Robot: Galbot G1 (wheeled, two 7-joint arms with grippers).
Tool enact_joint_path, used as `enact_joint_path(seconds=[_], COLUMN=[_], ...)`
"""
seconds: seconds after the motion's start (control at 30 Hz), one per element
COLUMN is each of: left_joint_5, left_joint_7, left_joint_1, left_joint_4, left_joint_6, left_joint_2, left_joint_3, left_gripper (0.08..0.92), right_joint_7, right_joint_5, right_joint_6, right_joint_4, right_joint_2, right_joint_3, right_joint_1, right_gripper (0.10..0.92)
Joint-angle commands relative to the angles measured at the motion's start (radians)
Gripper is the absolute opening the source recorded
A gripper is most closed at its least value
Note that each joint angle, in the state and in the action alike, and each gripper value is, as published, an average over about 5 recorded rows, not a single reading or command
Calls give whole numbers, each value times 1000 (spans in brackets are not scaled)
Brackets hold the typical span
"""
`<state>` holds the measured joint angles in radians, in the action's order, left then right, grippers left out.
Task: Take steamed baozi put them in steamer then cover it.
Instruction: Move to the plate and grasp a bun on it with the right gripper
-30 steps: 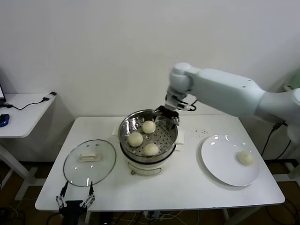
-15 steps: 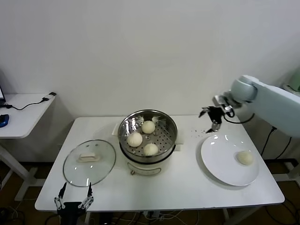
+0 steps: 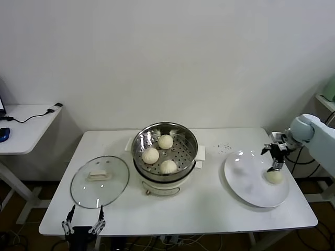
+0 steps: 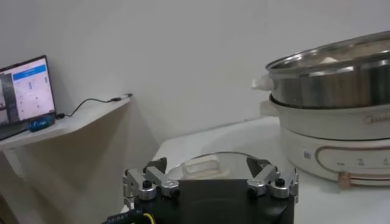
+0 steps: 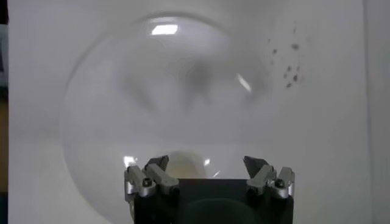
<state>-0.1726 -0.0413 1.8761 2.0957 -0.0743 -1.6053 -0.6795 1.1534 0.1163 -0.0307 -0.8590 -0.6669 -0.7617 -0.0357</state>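
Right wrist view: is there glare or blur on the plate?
Right wrist view: the plate carries a bright glare patch near its far rim and soft grey smears; the bun behind the open right end effector looks soft. Head view: the plate is sharper.

1. Steamer (image 3: 165, 157): shiny silver steel, perforated dot-pattern tray, white base.
2. Baozi (image 3: 166, 141): cream-white, plain.
3. Plate (image 3: 246, 183) below the right pincer (image 3: 274, 158): glossy white.
4. Surface (image 3: 209, 209): white, dark specks (image 5: 291, 64) beyond the plate.
5. Lid (image 3: 99, 181): clear glass, cream handle.
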Motion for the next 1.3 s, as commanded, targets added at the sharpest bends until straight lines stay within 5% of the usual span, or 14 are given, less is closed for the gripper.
enact_joint_path(seconds=[0.03, 0.6, 1.03, 1.3], left_joint_5=[-4, -10, -12, -11], left_joint_7=[-1, -3, -3, -2], left_joint_1=[-5, -17, -14, -6], left_joint_4=[-8, -23, -18, -15], left_joint_6=[3, 6, 4, -4], left_joint_2=[-2, -2, -2, -2], left_joint_3=[0, -4, -2, 4], left_gripper=[823, 823, 823, 823], right_joint_7=[8, 20, 31, 42], right_joint_5=[149, 148, 114, -144], right_joint_6=[-45, -64, -68, 2], right_joint_4=[186, 255, 238, 165], right_joint_2=[-73, -134, -121, -113], right_joint_3=[126, 113, 105, -127], right_joint_1=[118, 90, 60, -152], right_gripper=[823, 814, 674, 662])
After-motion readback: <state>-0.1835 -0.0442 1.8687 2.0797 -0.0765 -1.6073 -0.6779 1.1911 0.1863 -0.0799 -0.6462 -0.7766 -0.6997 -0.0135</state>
